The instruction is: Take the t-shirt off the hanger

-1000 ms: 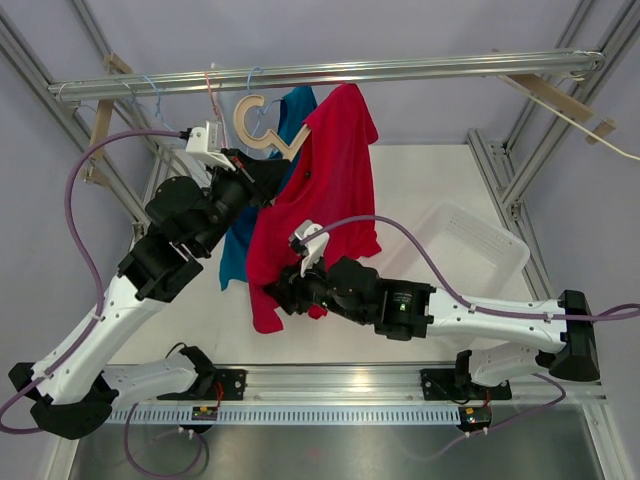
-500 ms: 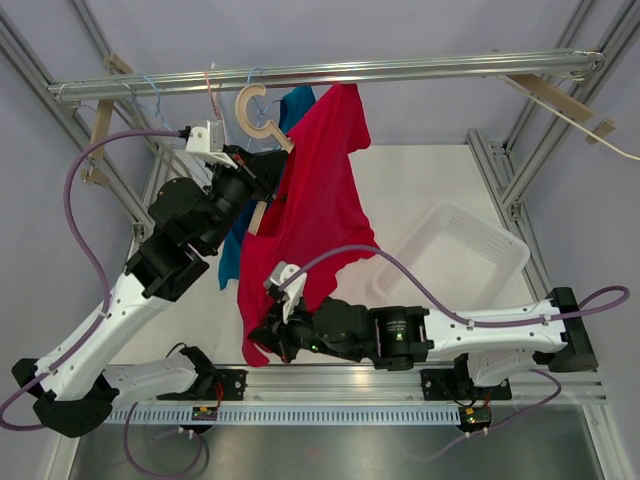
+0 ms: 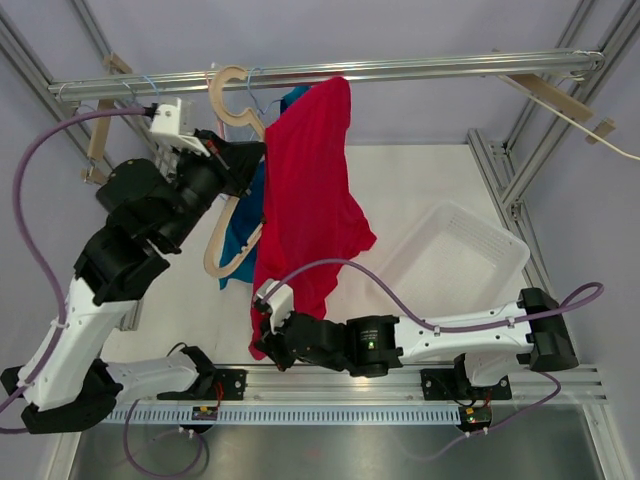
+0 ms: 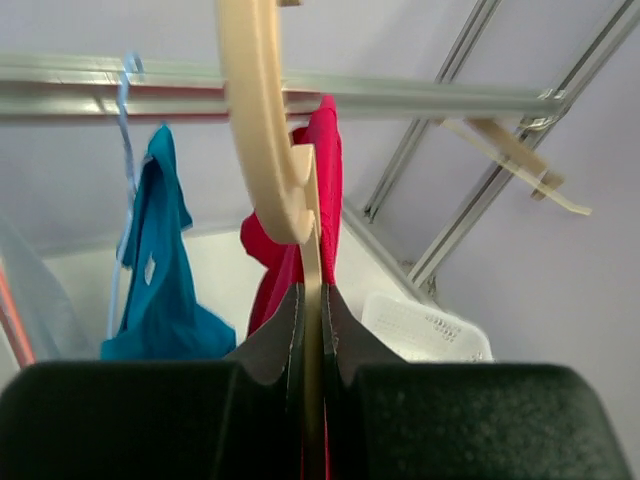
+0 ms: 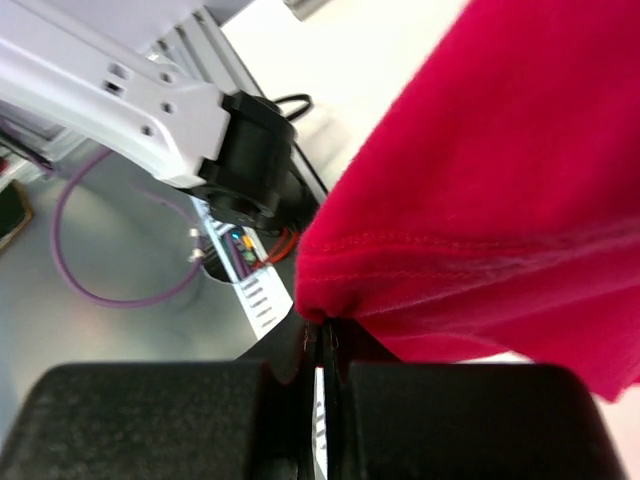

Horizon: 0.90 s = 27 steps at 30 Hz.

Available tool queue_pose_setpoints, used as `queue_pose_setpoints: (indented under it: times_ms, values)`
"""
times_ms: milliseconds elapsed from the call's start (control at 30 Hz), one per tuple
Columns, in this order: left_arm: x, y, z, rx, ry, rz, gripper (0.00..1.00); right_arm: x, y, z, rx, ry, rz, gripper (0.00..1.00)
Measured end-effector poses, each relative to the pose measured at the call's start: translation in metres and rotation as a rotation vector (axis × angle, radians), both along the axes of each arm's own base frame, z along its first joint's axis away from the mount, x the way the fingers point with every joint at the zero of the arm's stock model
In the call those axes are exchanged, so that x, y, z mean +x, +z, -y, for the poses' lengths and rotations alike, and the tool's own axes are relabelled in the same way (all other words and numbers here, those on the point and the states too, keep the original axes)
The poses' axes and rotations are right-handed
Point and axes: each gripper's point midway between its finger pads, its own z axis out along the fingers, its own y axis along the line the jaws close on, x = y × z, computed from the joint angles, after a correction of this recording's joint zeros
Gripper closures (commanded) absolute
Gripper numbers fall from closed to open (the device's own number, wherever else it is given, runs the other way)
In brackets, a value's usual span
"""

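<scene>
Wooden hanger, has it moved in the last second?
Yes. The wooden hanger, gripped by the left pincer, has shifted left along the overhead rail, away from the red t-shirt.

Across the top, a metal rail [image 3: 450, 66], end to end between aluminium struts [image 4: 470, 215]. On it, by a thin blue hook [image 4: 124, 110], a teal shirt [image 4: 160, 280] (small pale tag on the fabric), hanging limp. Below, a white table [image 3: 420, 175]. To the right on that table, a white plastic basket [image 3: 470, 265], perforated walls, set askew to the table's edge. Near the rail's right end, a wooden strip [image 3: 548, 97] slanted across the frame. Near the left end, another wooden strip [image 3: 101, 122]. On the rail's left part, a thin red hanger [image 3: 211, 95]. Behind everything, plain pale grey walls.
</scene>
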Motion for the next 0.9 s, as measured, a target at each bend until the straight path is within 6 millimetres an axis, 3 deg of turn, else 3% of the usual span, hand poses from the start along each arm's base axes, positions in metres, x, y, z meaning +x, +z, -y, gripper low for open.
queue_pose_setpoints:
  times_ms: [100, 200, 300, 400, 533, 633, 733, 900]
  values:
    - [-0.025, 0.035, -0.024, -0.053, -0.004, 0.085, 1.0, 0.009, 0.0, 0.013, -0.02, -0.05, 0.021, 1.0]
    - [-0.067, 0.057, -0.056, -0.142, -0.038, 0.169, 1.0, 0.023, 0.017, 0.033, -0.002, -0.105, 0.051, 1.0]
    - [-0.108, 0.046, -0.09, -0.218, -0.067, 0.216, 1.0, 0.044, 0.047, 0.064, 0.045, -0.151, 0.075, 1.0]
    - [-0.134, 0.019, -0.111, -0.256, -0.088, 0.211, 1.0, 0.084, 0.08, 0.098, 0.106, -0.25, 0.109, 1.0]
    - [-0.149, -0.013, -0.103, -0.243, -0.173, 0.151, 1.0, 0.132, 0.109, 0.14, 0.149, -0.382, 0.171, 1.0]
    - [-0.157, -0.03, -0.084, -0.216, -0.281, 0.096, 1.0, 0.151, 0.118, 0.152, 0.15, -0.405, 0.205, 1.0]
    - [-0.17, -0.043, -0.068, -0.194, -0.393, 0.049, 1.0, 0.161, 0.12, 0.154, 0.145, -0.393, 0.227, 1.0]
    - [-0.19, -0.046, -0.058, -0.191, -0.514, 0.031, 1.0, 0.165, 0.115, 0.156, 0.18, -0.347, 0.26, 0.97]
